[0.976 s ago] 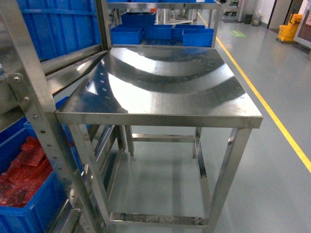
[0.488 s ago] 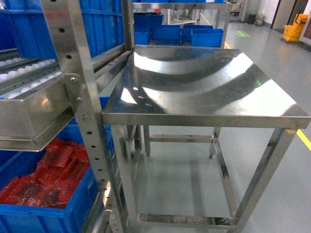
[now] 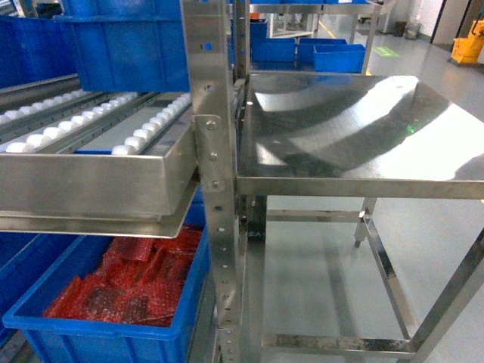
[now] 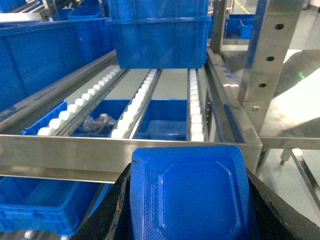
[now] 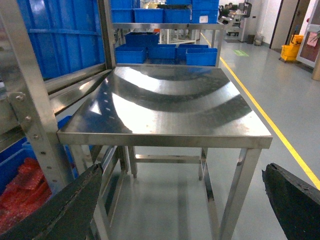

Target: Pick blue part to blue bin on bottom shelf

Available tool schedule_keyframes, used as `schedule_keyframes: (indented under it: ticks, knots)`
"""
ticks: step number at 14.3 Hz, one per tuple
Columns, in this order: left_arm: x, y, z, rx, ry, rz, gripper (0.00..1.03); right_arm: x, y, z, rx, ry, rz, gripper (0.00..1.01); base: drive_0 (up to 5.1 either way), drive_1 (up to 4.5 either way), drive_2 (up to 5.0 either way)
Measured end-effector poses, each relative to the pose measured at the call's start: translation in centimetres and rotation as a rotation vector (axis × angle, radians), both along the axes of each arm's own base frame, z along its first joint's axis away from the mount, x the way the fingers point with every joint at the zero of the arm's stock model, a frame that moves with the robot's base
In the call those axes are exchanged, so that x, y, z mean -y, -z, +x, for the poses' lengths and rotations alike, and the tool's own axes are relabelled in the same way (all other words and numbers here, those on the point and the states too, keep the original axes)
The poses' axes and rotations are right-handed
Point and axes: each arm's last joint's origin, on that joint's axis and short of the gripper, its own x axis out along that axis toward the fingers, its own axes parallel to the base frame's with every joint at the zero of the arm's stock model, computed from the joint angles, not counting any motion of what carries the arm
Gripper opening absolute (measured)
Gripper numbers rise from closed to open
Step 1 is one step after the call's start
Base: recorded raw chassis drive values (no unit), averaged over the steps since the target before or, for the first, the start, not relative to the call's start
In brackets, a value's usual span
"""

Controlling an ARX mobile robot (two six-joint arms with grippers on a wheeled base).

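Left gripper (image 4: 187, 200): clamped on the blue part (image 4: 187, 185). It fills the gap between my two black fingers (image 4: 116, 210), low in the left wrist view.
Right gripper (image 5: 180, 210): spread wide with nothing in it, looking at the steel table (image 5: 165, 107). It's off to the side, so not much use here.
Where the part is: in my left jaws, just short of the front lip (image 4: 75, 157) of the roller shelf (image 3: 91, 178) and a bit lower than it.
Where the bin is: the blue bin (image 4: 157, 32) sits on the bottom shelf, beneath that one.
The relation that matters: from my left jaws the bin is lower and to the left, under the lip and beneath the rollers.
Part's long axis: looks like the wide side runs across my jaws (hard to be sure, since its lower end runs out of frame).
Nearer arm: left, easily. The shelf is on the left of the head view, and the upright post (image 3: 212, 151) stands between it and the table.
Can see: the bin's opening, under the roller shelf.
My guess: the part has to go down and in under the roller shelf, not just forward.
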Motion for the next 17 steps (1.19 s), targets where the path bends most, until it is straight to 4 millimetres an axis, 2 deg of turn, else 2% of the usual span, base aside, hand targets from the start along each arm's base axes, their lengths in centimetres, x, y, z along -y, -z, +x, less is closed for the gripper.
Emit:
schedule_keyframes:
  ticks: [17]
  knots:
    - [0.00,0.01,0.00,-0.001,0.001,0.000,0.43,0.00,0.00,0.00,0.000,0.000,0.000,0.98,-5.1,2.39,2.4]
